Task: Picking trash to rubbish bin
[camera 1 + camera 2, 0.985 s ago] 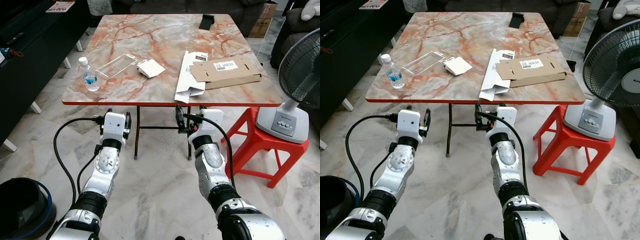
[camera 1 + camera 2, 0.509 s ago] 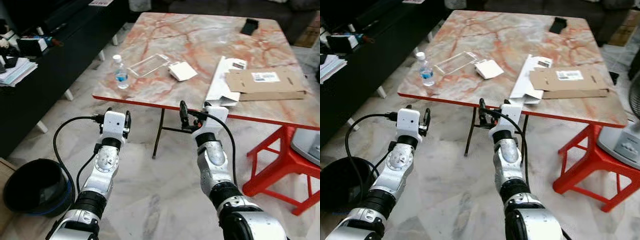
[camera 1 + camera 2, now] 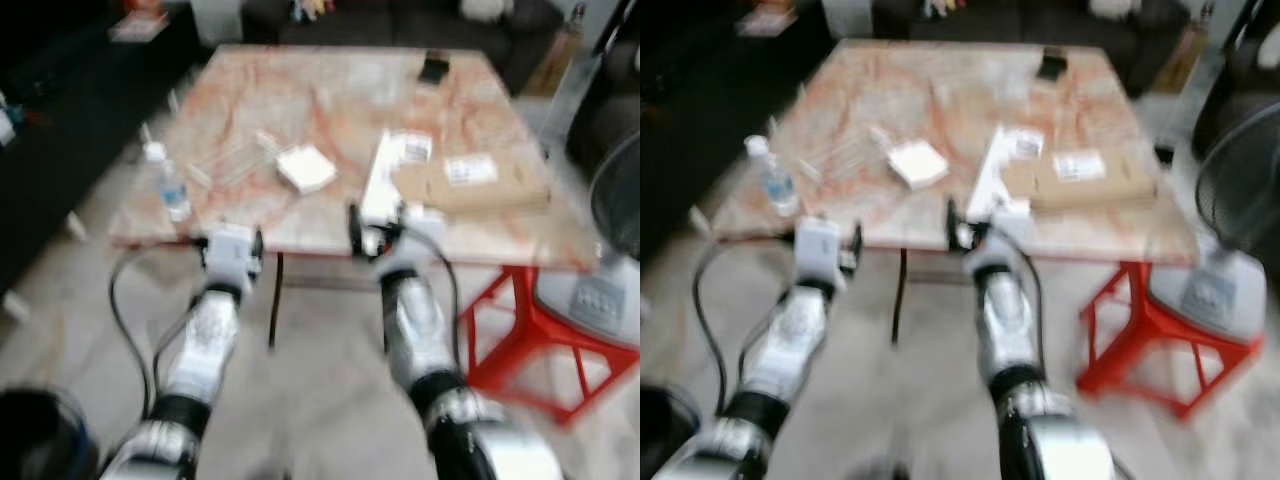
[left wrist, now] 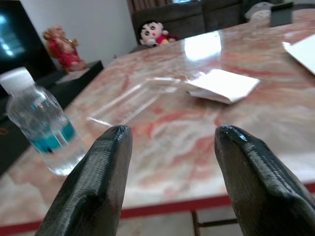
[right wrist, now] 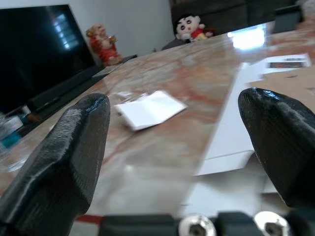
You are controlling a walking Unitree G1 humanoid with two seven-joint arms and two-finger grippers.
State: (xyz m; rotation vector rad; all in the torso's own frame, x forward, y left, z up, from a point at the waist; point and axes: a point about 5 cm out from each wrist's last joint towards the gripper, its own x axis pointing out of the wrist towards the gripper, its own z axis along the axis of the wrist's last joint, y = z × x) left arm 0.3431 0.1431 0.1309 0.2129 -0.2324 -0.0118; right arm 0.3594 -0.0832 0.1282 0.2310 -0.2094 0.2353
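Left wrist view: left gripper spread wide at the marble table's near edge — small clear plastic water bottle upright ahead, beside it. Right gripper also spread, folded white paper beyond.

The marble table is carrying a water bottle, clear plastic tray, white packet, white carton, flattened cardboard — and a small black stand.
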